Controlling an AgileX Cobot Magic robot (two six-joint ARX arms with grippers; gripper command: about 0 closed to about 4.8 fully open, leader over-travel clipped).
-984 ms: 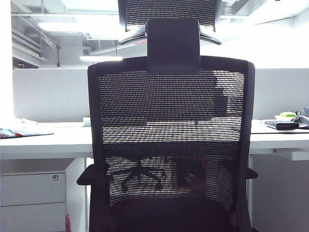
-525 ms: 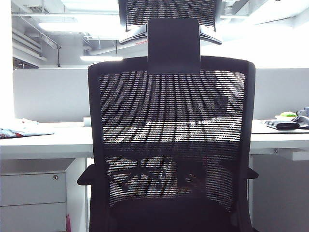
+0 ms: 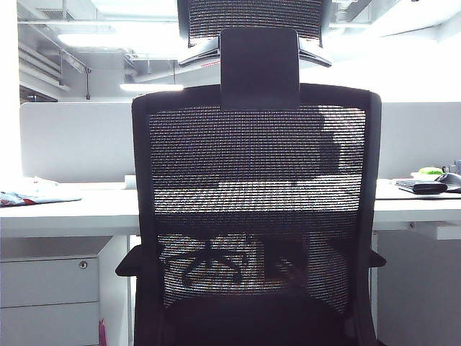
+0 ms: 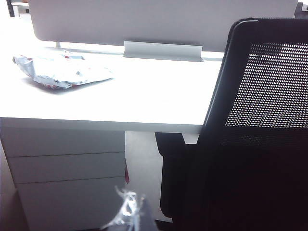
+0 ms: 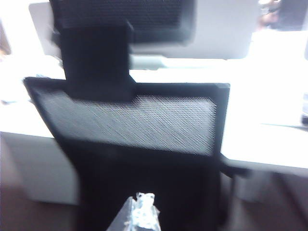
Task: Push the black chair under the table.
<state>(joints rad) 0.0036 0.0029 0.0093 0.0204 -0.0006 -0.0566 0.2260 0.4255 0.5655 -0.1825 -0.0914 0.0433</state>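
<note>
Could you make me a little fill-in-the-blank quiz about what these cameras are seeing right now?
1. The chair has a see-through back made of black ____.
2. The chair faces a long desk whose top is coloured ____.
3. The drawer unit under the desk has a round ____ on its front.
4. A crumpled bag lies on the ____.

Missing words: mesh; white; lock; desk

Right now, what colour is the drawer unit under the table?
White, like the table; the drawer unit shows best in the left wrist view.
</note>
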